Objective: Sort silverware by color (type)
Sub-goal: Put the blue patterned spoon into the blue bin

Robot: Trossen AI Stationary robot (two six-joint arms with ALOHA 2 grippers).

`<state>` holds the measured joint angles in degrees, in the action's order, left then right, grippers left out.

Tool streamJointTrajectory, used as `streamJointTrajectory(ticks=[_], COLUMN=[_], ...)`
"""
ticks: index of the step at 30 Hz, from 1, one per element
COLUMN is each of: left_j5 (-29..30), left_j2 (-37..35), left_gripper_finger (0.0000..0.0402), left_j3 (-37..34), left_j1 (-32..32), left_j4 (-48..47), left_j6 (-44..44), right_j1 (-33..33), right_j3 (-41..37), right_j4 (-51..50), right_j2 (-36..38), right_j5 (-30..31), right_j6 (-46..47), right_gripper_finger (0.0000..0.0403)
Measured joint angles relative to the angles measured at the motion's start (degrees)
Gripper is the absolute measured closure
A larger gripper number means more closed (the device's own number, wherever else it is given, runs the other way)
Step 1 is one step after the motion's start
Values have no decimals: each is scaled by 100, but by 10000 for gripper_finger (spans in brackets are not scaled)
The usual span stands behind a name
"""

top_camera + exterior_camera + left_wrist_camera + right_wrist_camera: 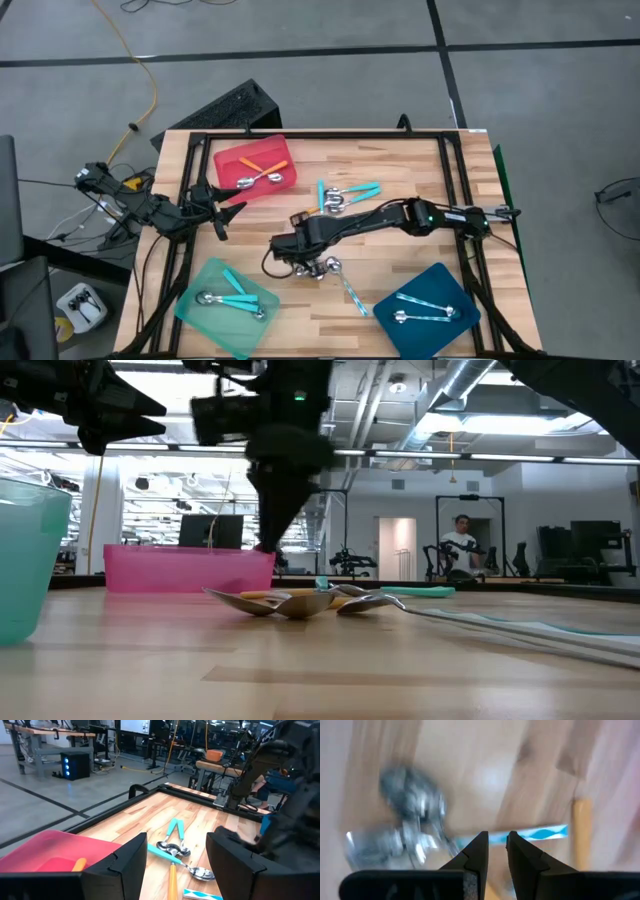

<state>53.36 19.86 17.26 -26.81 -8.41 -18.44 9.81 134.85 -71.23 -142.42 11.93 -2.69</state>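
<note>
Right gripper (497,851): fingers narrow, a slim gap between them, nothing visibly held, poised over the loose spoons (328,268) at mid-table; a blue-patterned handle (540,833) lies just beyond its tips. Left gripper (175,862): fingers wide, empty, beside the red tray (226,160).

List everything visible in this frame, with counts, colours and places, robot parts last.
Red tray: one, far left of the table, holding two orange-handled spoons.
Mint-green tray: one, near left, holding three turquoise-handled spoons.
Dark-blue tray: one, near right, holding two pale blue patterned spoons.
Loose turquoise spoons: about three, table centre.
Spoon cluster: several, under the right gripper, count unclear.
Person: one, far in the room.
Left gripper: beside the red tray, jaws open.
Right gripper: low over the cluster, jaws nearly closed.
</note>
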Motion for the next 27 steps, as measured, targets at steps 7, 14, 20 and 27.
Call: streamJointTrajectory(ticks=[7, 14, 20, 27], left_j5=[-1, -2, -3, -4], left_j2=[0, 0, 0, 0], left_gripper_finger=[212, 212, 212, 212], left_j3=[0, 0, 0, 0], left_j1=[0, 0, 0, 0], left_j4=[3, 3, 5, 13], left_j6=[-67, -124, -129, -131], right_j1=[-185, -74, 3, -10], right_j3=[-9, -13, -13, -560], right_j4=[59, 119, 90, 115], right_j2=[-14, -34, -34, -43], right_j5=[-407, -418, -418, -436], right_j6=[2301, 2978, 3226, 3208], right_gripper_finger=[311, 311, 311, 304])
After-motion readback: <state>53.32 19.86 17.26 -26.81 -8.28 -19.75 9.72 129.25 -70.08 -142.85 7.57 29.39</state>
